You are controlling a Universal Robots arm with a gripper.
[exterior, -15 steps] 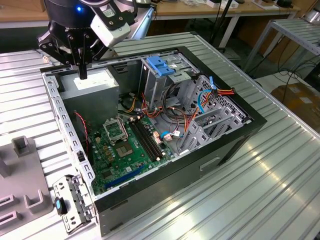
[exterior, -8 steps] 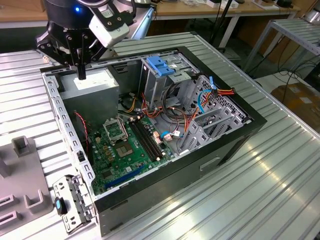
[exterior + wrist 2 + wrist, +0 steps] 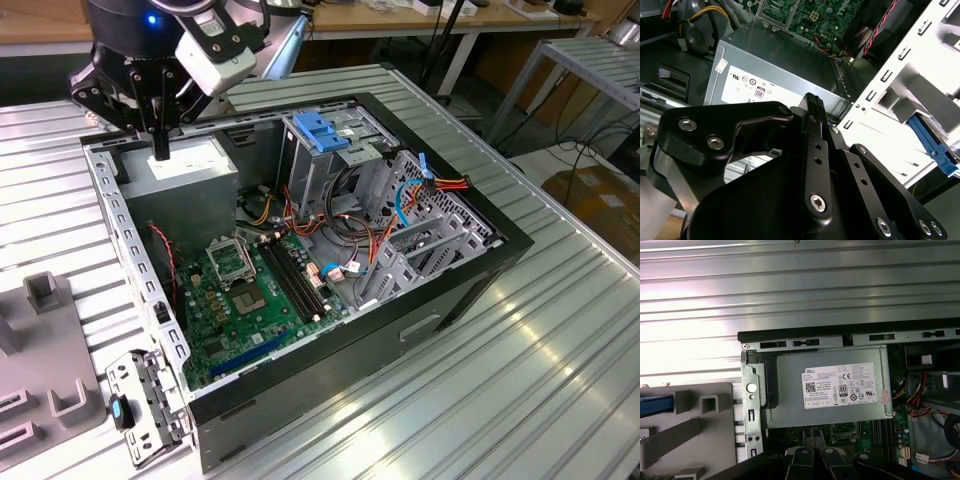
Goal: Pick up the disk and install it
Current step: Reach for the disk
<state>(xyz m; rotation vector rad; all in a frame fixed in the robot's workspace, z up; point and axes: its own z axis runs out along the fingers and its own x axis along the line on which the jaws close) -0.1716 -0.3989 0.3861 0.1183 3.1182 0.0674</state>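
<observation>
Blue plastic is all I can see of the disk [image 3: 655, 405]. A strip of it, seemingly a side rail, lies in the grey fixture [image 3: 705, 432] on the ribbed metal table [image 3: 520, 380], outside the open computer case [image 3: 130, 250]. That puts it past the case's slotted side wall, well apart from the gripper [image 3: 160, 150].

In the exterior view the fixture [image 3: 45, 345] sits by the case toward the exterior view's left. The gripper hangs over the far corner of the case, above the big grey power-supply box [image 3: 190, 170] with its white sticker.

The jaws stand together, the two dark fingers drawn into one narrow prong, with nothing between them. In both wrist views the gripper [image 3: 812, 100] [image 3: 815, 437] points at the power-supply box [image 3: 775, 75] [image 3: 832, 390]. Its tip is close over the sticker edge, though I cannot tell whether it touches the box.

Deeper in the case lie the green motherboard [image 3: 250, 300] and the metal drive cage with a blue plastic top [image 3: 325, 130], both apart from the fingers.
</observation>
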